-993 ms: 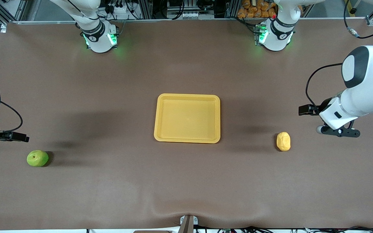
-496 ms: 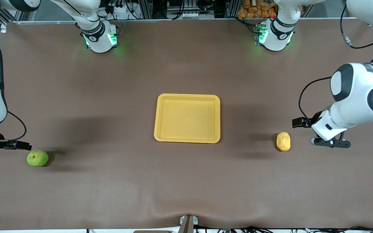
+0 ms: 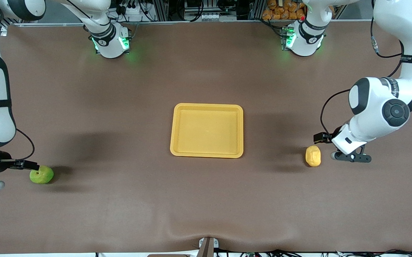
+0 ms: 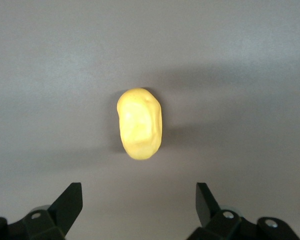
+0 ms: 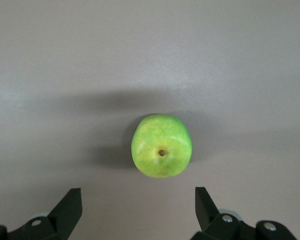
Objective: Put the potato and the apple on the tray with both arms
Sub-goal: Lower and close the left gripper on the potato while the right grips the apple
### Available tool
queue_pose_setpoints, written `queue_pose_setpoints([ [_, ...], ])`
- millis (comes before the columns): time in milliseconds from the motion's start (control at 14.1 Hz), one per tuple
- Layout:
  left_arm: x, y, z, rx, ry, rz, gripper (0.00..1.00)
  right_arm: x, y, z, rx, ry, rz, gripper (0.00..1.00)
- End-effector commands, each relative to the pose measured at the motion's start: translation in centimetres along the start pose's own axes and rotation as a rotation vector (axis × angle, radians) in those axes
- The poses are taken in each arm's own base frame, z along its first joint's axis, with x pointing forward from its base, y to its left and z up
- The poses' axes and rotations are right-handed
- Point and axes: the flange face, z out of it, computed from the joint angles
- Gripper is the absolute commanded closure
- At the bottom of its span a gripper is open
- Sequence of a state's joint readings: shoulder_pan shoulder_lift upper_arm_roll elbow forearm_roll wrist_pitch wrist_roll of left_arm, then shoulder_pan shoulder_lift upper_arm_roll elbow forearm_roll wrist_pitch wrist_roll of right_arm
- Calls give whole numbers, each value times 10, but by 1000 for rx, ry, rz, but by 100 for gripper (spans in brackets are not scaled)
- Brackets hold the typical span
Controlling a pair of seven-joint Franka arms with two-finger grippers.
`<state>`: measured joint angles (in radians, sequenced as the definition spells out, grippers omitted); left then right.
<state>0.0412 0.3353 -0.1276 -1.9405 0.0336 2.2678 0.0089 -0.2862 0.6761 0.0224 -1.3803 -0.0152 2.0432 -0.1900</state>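
Front view: tray (image 3: 206, 130) at table centre; potato (image 3: 313, 156) toward the left arm's end, apple (image 3: 41, 175) toward the right arm's end, both on the table well apart from the tray. Left wrist view: left gripper (image 4: 139, 212) above the table beside the potato (image 4: 139, 123), fingers spread, holding nothing. Right wrist view: right gripper (image 5: 138, 212) likewise spread and unladen, beside the apple (image 5: 162, 145).

Bare table (image 3: 120, 107) surrounds tray (image 3: 173, 130) (potato (image 3: 313, 156), apple (image 3: 41, 175) unobstructed)
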Motion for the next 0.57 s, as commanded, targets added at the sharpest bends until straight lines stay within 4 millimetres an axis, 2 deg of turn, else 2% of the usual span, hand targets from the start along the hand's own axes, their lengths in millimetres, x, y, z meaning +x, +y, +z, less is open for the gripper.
queue_pose_setpoints([
  [0,-2,2,23,9,11,-3,0,7,13,14,2,25,0,0],
  [355,0,3,42,3,6,-1,0,9,22,38,-1,39,-38,0],
  [496,3,1,57,-2,20,-7,0,10,26,54,-1,44,-39,0],
])
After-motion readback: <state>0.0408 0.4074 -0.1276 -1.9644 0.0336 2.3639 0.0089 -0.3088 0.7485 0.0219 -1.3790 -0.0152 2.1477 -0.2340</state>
